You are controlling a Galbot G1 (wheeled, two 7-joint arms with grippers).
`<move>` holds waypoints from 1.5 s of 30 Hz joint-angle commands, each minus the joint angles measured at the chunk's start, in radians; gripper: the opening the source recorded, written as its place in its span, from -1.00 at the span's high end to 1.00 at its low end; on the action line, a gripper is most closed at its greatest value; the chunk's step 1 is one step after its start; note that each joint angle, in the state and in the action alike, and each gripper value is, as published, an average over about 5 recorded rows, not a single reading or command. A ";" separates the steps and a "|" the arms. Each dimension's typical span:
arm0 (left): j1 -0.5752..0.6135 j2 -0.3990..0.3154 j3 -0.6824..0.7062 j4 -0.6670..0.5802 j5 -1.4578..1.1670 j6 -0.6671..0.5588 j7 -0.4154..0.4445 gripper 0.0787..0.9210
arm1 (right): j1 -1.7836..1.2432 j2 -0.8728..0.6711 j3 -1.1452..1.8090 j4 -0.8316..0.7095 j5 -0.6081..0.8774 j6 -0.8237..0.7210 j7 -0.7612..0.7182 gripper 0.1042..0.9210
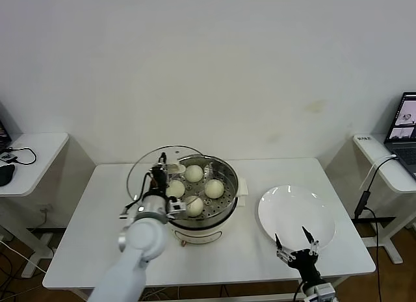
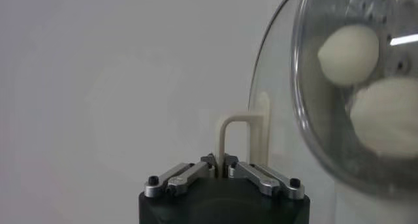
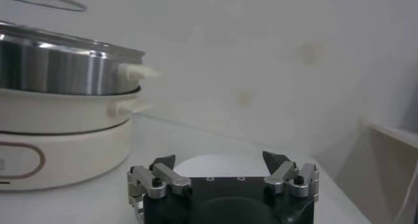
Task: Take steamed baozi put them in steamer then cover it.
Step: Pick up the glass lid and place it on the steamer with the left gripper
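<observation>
Covering step, judged from the layout. All four baozi (image 1: 195, 189) lay on the perforated tray inside the steamer (image 1: 224, 208), which stood at the middle of the table (image 1: 84, 243). Your left claw (image 1: 158, 175) was clenched on the handle (image 2: 236, 137) of the cover (image 1: 140, 169), holding the glass tilted, partly over the steamer's far-left rim and not yet seated. Your right claw (image 1: 296, 245) waited released at the near edge of the table, just at the near rim of the plate (image 1: 325, 214), well apart from the steamer. The next move would call for you to level the cover, centre it over the rim, then lower it.
</observation>
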 commanded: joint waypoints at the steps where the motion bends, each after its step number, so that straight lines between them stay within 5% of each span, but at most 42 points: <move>1: -0.029 -0.170 0.077 0.054 0.145 0.008 0.027 0.87 | 0.010 0.002 -0.009 -0.022 -0.019 0.003 0.000 -0.76; 39: 0.001 -0.249 0.058 0.168 0.263 -0.042 -0.009 0.87 | 0.001 -0.004 -0.019 -0.030 -0.008 0.004 -0.009 -0.76; 45: 0.021 -0.242 0.060 0.122 0.257 -0.043 -0.013 0.63 | 0.000 -0.003 -0.023 -0.029 -0.011 0.002 -0.009 -0.76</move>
